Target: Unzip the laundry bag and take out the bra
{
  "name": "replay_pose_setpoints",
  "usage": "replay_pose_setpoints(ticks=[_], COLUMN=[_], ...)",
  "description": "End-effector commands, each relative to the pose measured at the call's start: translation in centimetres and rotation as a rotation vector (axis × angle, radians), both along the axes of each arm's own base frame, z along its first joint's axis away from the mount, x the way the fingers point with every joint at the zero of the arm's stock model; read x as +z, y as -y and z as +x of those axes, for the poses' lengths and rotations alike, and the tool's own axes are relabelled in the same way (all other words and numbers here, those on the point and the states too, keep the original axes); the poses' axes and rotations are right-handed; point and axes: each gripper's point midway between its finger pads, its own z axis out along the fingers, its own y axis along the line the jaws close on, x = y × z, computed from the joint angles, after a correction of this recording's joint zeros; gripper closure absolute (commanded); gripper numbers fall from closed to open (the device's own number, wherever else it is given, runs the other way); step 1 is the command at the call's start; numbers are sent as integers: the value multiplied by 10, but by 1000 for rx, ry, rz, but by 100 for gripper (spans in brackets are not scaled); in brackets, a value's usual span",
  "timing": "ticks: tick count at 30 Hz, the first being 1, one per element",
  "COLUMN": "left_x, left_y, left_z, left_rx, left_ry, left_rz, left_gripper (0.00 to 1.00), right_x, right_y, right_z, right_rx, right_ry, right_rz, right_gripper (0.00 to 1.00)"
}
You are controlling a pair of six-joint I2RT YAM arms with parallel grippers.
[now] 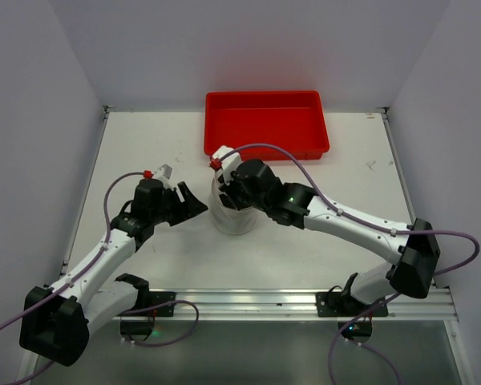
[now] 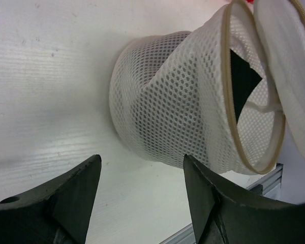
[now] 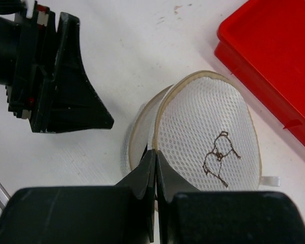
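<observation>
surface (image 1: 144, 144): white, carrying everything here, and it's sitting between plain pale walls

red tray (image 1: 264, 120): sitting at the far edge of the surface, at 12 o'clock from the bag and apart from it

laundry bag (image 1: 234, 218): sitting around the middle of the surface, between the two arms. From the left wrist view, the laundry bag (image 2: 178, 107) is standing upright. Its tan zip edge is gaping, and the lid flap is hanging off at about 2 o'clock.

right end effector (image 3: 156, 152): coming in over the bag from 3 o'clock, with its fingers pressing tight together. The tips are touching the tan rim of the lid flap. Honestly I can't tell if any mesh or a zip pull is getting caught between them.

left end effector (image 2: 142, 162): hovering at 9 o'clock from the bag, near it but not touching. Its fingers are standing spread wide and gripping nothing.

bra (image 2: 242, 81): showing as a black patch in the gap, so it's sitting inside the bag

icon (image 3: 219, 157): small dark bra outline, showing on the lid flap in the right wrist view
</observation>
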Motion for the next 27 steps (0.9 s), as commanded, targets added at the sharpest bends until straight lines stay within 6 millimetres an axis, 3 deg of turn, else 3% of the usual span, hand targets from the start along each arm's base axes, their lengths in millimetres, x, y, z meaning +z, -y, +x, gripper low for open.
replay_pose_setpoints(ticks=[1,4,9,13,14,16,17,18,21,25,26,27], left_x=[38,51,62,62,64,64,67,66,68,69,71,70], left_y=[9,13,17,23,25,27,28,30,36,47,51,52], left_z=[13,20,31,33,34,36,37,37,37,37,38,40], left_rx=[-12,-21,-29,-52,-57,-60,-67,-72,-95,-129,-132,-133], left_ry=[83,106,123,108,113,109,114,109,110,115,120,118], left_rz=[-62,-85,-84,-101,-107,-111,-117,-117,-116,-98,-91,-84], left_gripper=[30,30,29,30,30,30,30,30,30,32,32,32], right_x=[28,35,24,15,5,7,-6,-2,-27,-51,-60,-63], right_y=[19,44,101,141,150,167,176,187,219,242,245,246], right_z=[12,22,36,33,30,27,23,21,16,2,-2,-5], right_rx=[-140,-279,-523,-650,-677,-744,-785,-822,-950,-1021,-1027,-1026], right_ry=[31,37,-41,-79,-85,-67,-85,-76,-92,-153,-170,-180], right_rz=[110,161,293,387,381,427,430,464,470,488,476,480], right_gripper=[100,100,100,100,100,100,100,100,98,68,52,44])
